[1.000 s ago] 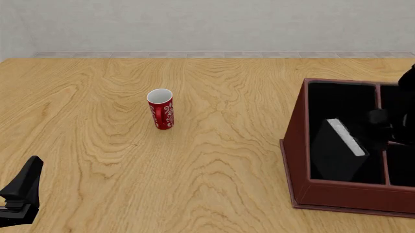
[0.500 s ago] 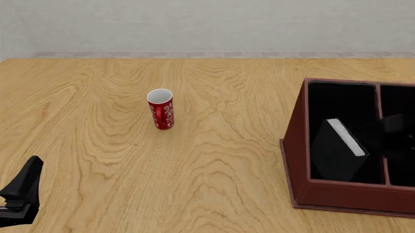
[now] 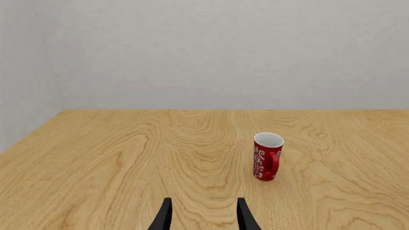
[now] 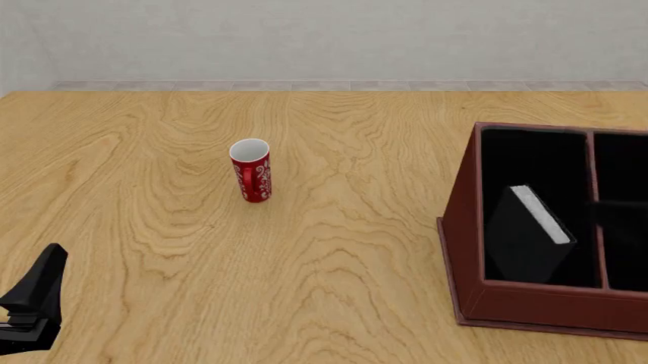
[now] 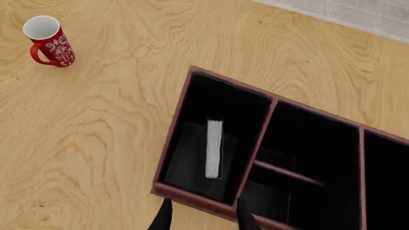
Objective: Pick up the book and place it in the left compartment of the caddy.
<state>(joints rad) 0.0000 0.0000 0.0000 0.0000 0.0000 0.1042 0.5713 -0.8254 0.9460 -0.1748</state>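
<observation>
The black book (image 4: 526,236) stands tilted inside the left compartment (image 4: 532,163) of the reddish-brown caddy (image 4: 460,227), its white page edge facing up. From high above, the right wrist view shows the book (image 5: 214,148) in that same compartment (image 5: 223,103) of the caddy (image 5: 172,129). My right gripper (image 5: 203,218) hangs open over the caddy's near rim, holding nothing; it is out of the front view. My left gripper (image 4: 48,262) rests low at the near left of the table, far from the caddy. Its fingers (image 3: 203,218) are open and empty.
A red patterned mug (image 4: 251,171) stands upright mid-table, left of the caddy, also visible as the mug (image 3: 267,156) ahead of my left gripper and the mug (image 5: 49,41) far below the right one. The caddy's smaller sections (image 5: 313,158) lie to the right of the book.
The dark shape of my right arm over the caddy's right side has withdrawn out of the front view. The book stays leaning in its compartment. The left arm has not moved.
</observation>
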